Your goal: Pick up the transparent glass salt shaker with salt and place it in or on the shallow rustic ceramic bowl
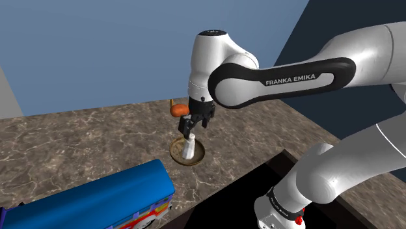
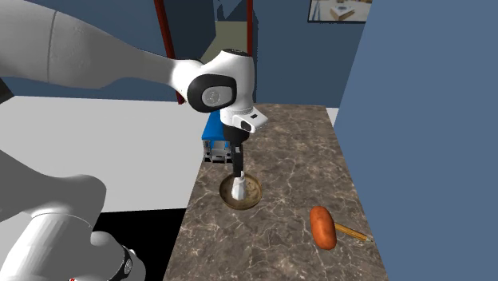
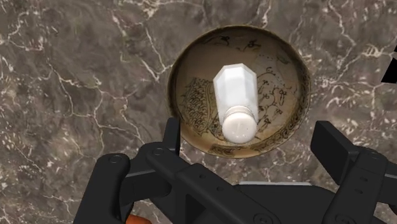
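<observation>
The salt shaker (image 3: 235, 95), white-looking with a rounded cap, stands upright inside the shallow brown patterned bowl (image 3: 287, 69) on the marble counter. My gripper (image 3: 249, 132) hangs just above it, open, with its fingers (image 3: 172, 135) wide on either side of the cap and not touching it. In the shoulder view the gripper (image 1: 192, 125) sits right over the shaker (image 1: 189, 149) in the bowl (image 1: 175, 153). The second exterior view shows the same stack: gripper (image 2: 239, 169), shaker (image 2: 239, 190), bowl (image 2: 255, 194).
A blue box-like object (image 1: 97, 198) lies near the counter's front edge in the shoulder view, also (image 2: 214, 134). An orange oblong thing (image 2: 322, 227) and a thin yellow stick (image 2: 352, 232) lie beyond the bowl. A blue wall (image 2: 423, 120) borders the counter.
</observation>
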{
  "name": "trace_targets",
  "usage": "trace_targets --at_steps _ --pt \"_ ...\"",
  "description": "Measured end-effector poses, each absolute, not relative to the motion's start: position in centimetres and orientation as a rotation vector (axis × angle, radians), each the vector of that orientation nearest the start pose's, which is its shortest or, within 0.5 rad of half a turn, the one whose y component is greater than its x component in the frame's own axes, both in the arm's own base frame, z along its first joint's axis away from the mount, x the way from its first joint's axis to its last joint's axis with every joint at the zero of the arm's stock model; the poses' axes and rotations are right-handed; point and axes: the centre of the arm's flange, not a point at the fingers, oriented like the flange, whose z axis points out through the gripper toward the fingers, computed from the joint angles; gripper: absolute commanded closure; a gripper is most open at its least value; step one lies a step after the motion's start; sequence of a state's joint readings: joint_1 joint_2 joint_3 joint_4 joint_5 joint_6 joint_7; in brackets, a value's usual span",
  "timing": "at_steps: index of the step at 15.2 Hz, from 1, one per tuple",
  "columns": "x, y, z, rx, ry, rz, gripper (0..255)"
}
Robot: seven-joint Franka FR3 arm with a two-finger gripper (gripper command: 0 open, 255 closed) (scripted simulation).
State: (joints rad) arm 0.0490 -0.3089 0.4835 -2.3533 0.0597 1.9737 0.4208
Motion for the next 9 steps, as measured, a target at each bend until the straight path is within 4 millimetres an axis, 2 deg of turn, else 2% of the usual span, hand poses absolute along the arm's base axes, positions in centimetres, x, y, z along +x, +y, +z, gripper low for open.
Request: trace_targets --at_steps 3,9 --pt "37.9 23.6 45.6 -3.264 -0.096 0.084 0" --pt "38.1 23.7 46.2 -3.264 -0.095 0.086 0"
